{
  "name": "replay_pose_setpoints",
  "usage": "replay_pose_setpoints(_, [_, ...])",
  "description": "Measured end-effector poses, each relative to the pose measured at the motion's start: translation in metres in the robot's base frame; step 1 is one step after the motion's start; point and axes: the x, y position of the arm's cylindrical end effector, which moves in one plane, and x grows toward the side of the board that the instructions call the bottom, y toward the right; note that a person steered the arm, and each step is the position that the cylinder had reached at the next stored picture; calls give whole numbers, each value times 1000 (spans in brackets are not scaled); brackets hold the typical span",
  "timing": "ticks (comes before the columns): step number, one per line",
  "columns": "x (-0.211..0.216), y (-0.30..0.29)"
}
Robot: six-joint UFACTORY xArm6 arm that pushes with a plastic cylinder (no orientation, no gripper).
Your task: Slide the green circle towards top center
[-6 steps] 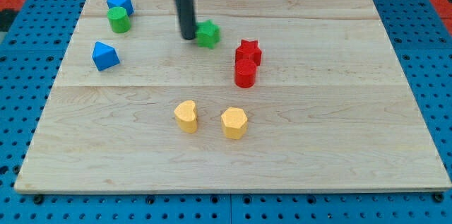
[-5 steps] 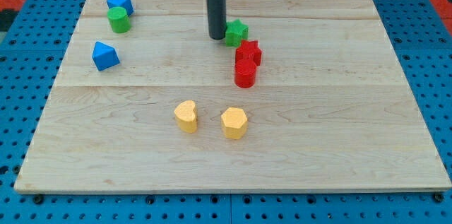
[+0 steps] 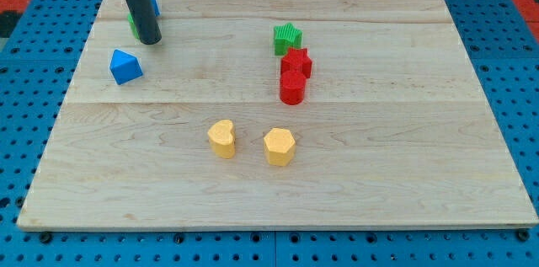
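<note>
The green circle (image 3: 131, 24) stands near the board's top left and is mostly hidden behind my dark rod; only a green sliver shows at the rod's left edge. My tip (image 3: 152, 41) rests on the board just to the lower right of the green circle, and I cannot tell whether it touches the block. A blue block (image 3: 155, 4) peeks out to the right of the rod, just above the green circle.
A second blue block (image 3: 125, 66) lies below my tip. A green star (image 3: 287, 38) sits right of centre, above a red star (image 3: 296, 61) and a red cylinder (image 3: 292, 88). A yellow heart (image 3: 222, 139) and a yellow hexagon (image 3: 279, 146) lie lower on the wooden board (image 3: 396, 132).
My rod first pushed the green star to the right, up against the red star. It then left the star and swung far left to the green circle.
</note>
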Motion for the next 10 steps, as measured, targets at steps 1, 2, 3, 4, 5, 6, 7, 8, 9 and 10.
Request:
replay_pose_setpoints(1, [-22, -29])
replay_pose_setpoints(2, [-11, -84])
replay_pose_setpoints(3, [-10, -121])
replay_pose_setpoints(4, [-28, -102])
replay_pose_setpoints(5, [-51, -90])
replay_pose_setpoints(6, [-36, -9])
replay_pose_setpoints(7, [-24, 64])
replay_pose_setpoints(8, [-15, 31])
replay_pose_setpoints(9, [-28, 107])
replay_pose_setpoints(10, [-31, 145])
